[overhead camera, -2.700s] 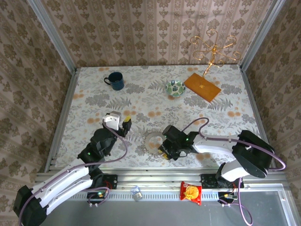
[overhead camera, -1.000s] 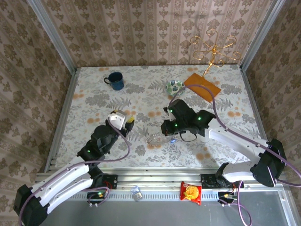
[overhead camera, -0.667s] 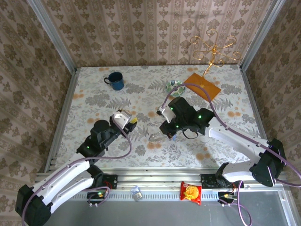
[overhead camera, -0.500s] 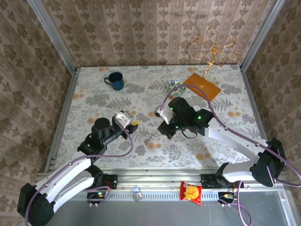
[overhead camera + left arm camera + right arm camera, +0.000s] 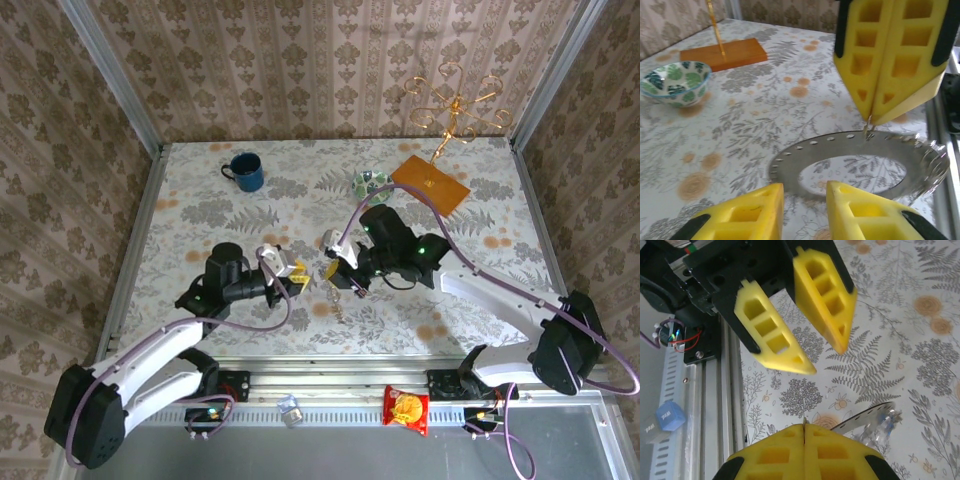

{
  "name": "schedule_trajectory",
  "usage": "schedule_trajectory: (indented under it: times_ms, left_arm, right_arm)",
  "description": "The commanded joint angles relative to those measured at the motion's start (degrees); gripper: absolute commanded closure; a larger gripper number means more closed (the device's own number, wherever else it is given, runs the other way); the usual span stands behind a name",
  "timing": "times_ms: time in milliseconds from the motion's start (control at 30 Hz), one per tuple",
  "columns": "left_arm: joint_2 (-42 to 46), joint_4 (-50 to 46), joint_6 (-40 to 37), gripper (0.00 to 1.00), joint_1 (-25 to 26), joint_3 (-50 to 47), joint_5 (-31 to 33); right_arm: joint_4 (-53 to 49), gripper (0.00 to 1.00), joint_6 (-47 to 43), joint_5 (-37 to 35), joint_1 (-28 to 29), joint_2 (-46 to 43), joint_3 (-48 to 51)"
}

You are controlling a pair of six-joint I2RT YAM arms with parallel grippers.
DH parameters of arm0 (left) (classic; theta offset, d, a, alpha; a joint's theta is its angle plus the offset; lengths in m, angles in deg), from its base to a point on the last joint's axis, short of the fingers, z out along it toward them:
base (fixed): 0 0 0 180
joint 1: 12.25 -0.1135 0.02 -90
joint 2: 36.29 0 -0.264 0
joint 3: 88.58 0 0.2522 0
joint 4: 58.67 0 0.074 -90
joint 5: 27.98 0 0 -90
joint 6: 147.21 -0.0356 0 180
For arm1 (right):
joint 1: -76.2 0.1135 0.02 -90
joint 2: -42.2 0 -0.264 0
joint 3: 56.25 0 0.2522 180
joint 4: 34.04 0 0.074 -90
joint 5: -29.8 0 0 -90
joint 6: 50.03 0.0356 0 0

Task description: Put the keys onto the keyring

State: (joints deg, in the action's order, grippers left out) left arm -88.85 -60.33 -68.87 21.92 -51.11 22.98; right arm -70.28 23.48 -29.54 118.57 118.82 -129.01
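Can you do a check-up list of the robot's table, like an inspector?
Surface: flowery table, nothing spilled.
Job's things: keyring held off the table, pinched at its rim.
Clutter: blue mug, green bowl, gold stand with an orange base, snack packet by the metal rail.
Hands: right hand shut on the keyring; left hand open, facing it.
Cables: purple cables loop along both arms.
Surroundings: patterned walls, metal rail in front.

Pale table (image 5: pixel 200 215) cover printed with grey ferns and orange blossoms. Brown damask wallpaper (image 5: pixel 300 60). Dark blue mug (image 5: pixel 243 171). White bowl (image 5: pixel 675 82) with green leaves. Orange board (image 5: pixel 722 54), gold stand (image 5: pixel 455 105). Dull grey keyring (image 5: pixel 830 146). Yellow foam, black-trimmed, on left gripper (image 5: pixel 805 186) and right gripper (image 5: pixel 870 121). Red packet (image 5: pixel 406 408) with an orange picture. Blue cube (image 5: pixel 670 417) with white lettering.
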Motion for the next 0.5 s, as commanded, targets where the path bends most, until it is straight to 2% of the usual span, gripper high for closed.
schedule_trajectory:
  times_ms: [0, 467]
  left_arm:
    - [-1.08, 4.52, -1.95, 0.7, 1.69, -0.18, -4.46]
    - [-6.15, 9.75, -0.58, 0.73, 4.49, -0.26, -8.26]
  right_arm:
    - [1.46, 1.0, -4.29, 4.25, -0.16, 0.79, -0.7]
    - [2.17, 1.0, -4.89, 5.91, 0.56, 1.34, -0.33]
